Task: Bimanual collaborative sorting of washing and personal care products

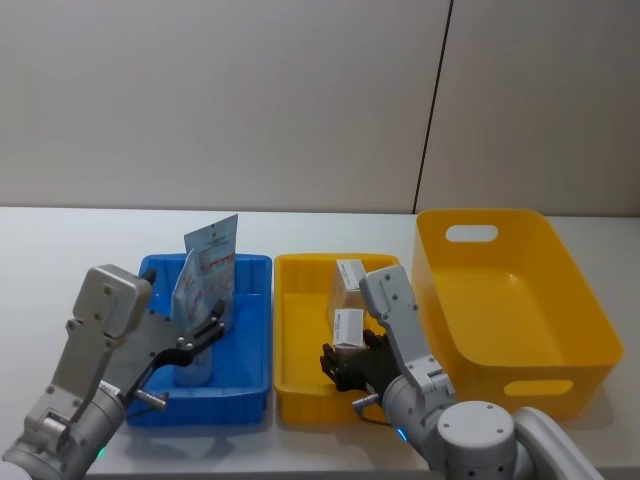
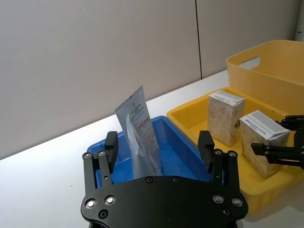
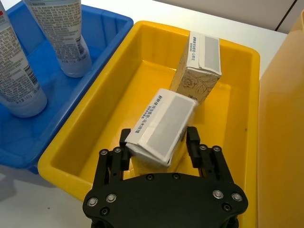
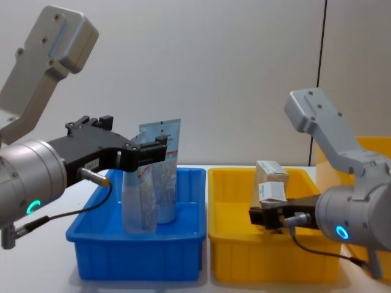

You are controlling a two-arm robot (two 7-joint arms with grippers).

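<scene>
Basket (image 1: pixel 500 300) sits at your far right, beside the trays. Blue tray (image 1: pixel 255 262) keeps the tubes (image 1: pixel 212 255) upright, and yellow tray (image 1: pixel 300 330) keeps the boxes (image 1: pixel 350 275) apart from them. Your left gripper (image 2: pixel 158 142) hangs over the blue tray with fingers apart at a tube, probably lined up to pinch it. Your right gripper (image 3: pixel 159 137) is closing on the near box (image 3: pixel 161 126), tilted over the yellow tray.
</scene>
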